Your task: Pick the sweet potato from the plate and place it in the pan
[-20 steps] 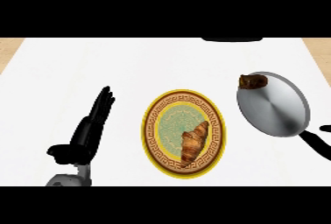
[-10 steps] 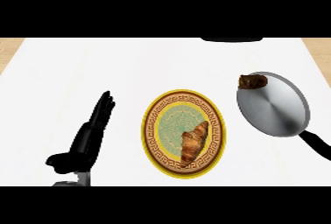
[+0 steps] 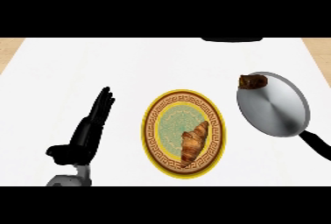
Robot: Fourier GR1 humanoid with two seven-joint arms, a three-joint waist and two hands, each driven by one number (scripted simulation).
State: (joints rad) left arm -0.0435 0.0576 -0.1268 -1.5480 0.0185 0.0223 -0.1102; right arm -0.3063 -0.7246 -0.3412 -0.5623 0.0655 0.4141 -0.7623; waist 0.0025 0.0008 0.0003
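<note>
A yellow plate with a patterned rim (image 3: 150, 131) lies at the middle of the white counter. On its right half rests a brown, croissant-shaped food item (image 3: 192, 142). To the right lies a grey pan (image 3: 271, 107), its black handle (image 3: 317, 143) pointing toward the lower right. A dark brown lump (image 3: 252, 82) sits at the pan's upper left rim. My left hand (image 3: 87, 131) stands to the left of the plate, open with fingers straight and pointing away, apart from the plate. My right hand does not show.
A dark object (image 3: 231, 39) juts in at the counter's far edge, above the pan. Wooden floor shows past the counter's far corners.
A dark shape at the right edge one second ago has left the view. My left hand has barely shifted. Plate, food and pan have not moved.
</note>
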